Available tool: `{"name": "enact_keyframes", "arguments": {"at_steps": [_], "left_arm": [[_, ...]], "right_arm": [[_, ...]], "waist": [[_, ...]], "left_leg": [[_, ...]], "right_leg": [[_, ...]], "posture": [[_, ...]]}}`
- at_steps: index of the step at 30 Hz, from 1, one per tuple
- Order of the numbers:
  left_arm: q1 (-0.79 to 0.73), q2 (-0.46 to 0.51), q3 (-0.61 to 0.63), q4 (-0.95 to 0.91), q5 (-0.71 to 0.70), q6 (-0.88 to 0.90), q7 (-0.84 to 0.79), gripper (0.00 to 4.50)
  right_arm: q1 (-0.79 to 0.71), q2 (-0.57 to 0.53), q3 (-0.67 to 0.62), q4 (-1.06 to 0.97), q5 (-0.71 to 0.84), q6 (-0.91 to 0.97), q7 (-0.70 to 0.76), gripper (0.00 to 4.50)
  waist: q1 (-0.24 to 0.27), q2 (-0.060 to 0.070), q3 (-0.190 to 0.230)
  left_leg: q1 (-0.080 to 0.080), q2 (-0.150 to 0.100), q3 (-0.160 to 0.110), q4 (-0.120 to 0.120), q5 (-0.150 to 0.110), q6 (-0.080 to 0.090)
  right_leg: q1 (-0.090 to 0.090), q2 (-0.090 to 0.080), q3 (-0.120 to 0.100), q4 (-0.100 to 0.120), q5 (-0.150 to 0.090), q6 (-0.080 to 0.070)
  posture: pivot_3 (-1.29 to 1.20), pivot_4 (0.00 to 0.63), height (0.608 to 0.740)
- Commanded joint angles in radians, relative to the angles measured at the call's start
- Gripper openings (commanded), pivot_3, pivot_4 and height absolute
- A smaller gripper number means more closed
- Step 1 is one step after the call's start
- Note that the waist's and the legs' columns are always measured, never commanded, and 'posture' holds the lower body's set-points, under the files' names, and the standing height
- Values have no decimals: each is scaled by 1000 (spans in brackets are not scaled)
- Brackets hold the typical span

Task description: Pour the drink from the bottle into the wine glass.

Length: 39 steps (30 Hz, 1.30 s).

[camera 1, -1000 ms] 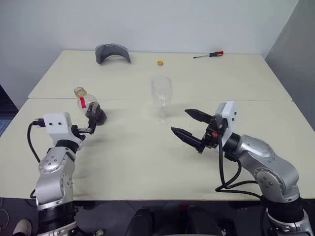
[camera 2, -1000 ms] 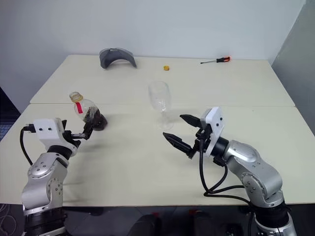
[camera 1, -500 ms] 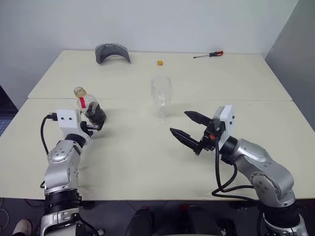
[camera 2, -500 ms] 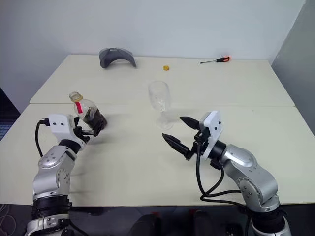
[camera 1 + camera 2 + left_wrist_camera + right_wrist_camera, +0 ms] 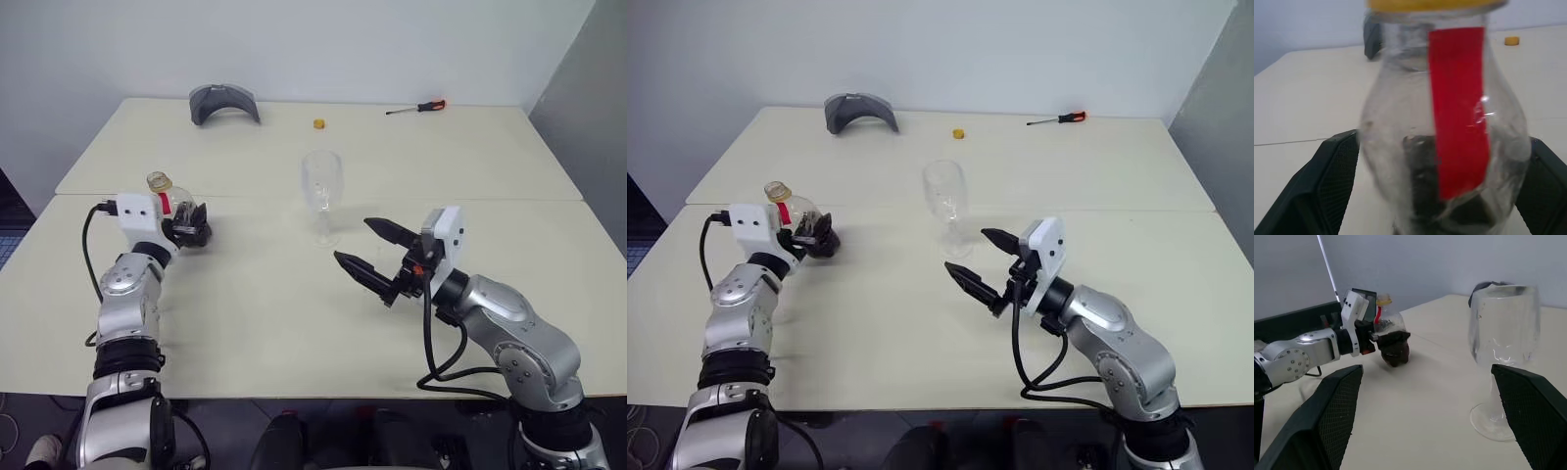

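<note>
Your left claw [image 5: 189,231] gapes around uncapped bottle [image 5: 795,217], poised to grip | right claw [image 5: 376,258] wide, empty, near wine glass [image 5: 321,197] | surface [image 5: 274,313]

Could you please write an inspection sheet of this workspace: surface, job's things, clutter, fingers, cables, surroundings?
Surface: two cream tables pushed together, a seam between them.
Job's things: bottle upright near the left edge, cap off, dark drink low in its belly; wine glass upright near the middle, looks empty.
Clutter: grey curved object, small yellow piece and red-handled screwdriver on the far table.
Fingers: left gripper open, one finger each side of the bottle's belly; contact cannot be told. Right gripper open, holding nothing, short of the glass.
Cables: black cable looping at the right wrist, another at the left wrist.
Surroundings: plain pale wall behind.
</note>
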Motion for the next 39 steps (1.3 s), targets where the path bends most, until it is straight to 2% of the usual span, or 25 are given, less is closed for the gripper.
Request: {"name": "enact_keyframes", "arguments": {"at_steps": [1,6,7,9,16,19,25,30,34,39], "left_arm": [[-34,3,-9,28,9,-52,-9,4500],[-80,-10,-27,104,14,-98,-14,4500],[-82,-11,-24,107,8,-101,-17,4312],[-84,-11,-21,116,3,-106,-24,3903],[-77,-2,-18,100,0,-103,-26,1716],[-75,-1,-18,80,-2,-92,-24,1099],[-69,7,-28,-3,0,-46,-27,1006],[-136,21,-66,-25,4,20,-73,1004],[-275,30,-133,18,46,39,-127,1004],[-464,65,-243,138,153,-56,-213,1004]], "right_arm": [[-18,7,-8,-42,11,-4,-11,4479],[-19,2,-6,-38,3,-10,-12,4479],[-17,-3,-5,-33,-6,-19,-6,4497],[-15,-7,-4,-22,-17,-30,1,4500],[-9,3,-5,4,-29,-47,6,4500],[-11,4,-4,10,-29,-52,8,4500],[-40,6,-6,33,-29,-58,24,4500],[-81,-1,-22,42,26,-50,86,4500],[-165,-60,-33,94,47,-55,203,4500],[-316,-80,-47,291,-9,-68,219,4500]], "waist": [[-1,0,0],[0,0,0],[-1,0,0],[-1,0,0],[-1,-1,0],[-1,-1,0],[-1,-1,0],[-1,-1,0],[2,-2,1],[-1,-3,1]], "left_leg": [[-1,0,0,0,0,0],[-2,0,0,0,0,0],[-2,0,0,0,0,0],[-2,0,0,0,0,0],[-2,0,0,1,0,0],[-2,0,0,1,0,0],[-2,0,0,1,0,0],[-2,0,0,2,0,0],[-4,-1,-2,6,0,0],[-6,-2,-1,10,0,0]], "right_leg": [[-1,0,0,0,0,0],[-1,0,0,0,0,0],[-1,0,0,0,0,0],[-1,0,0,0,0,0],[-1,0,0,0,0,0],[-1,0,0,0,0,0],[-1,0,0,0,0,0],[-1,0,0,1,0,0],[-1,0,-2,2,0,0],[-1,0,-1,2,1,1]], "posture": [[0,150,740],[0,150,740],[0,150,740],[0,150,740],[0,150,740],[0,150,740],[0,150,740],[0,150,740],[0,150,740],[0,150,740]]}}
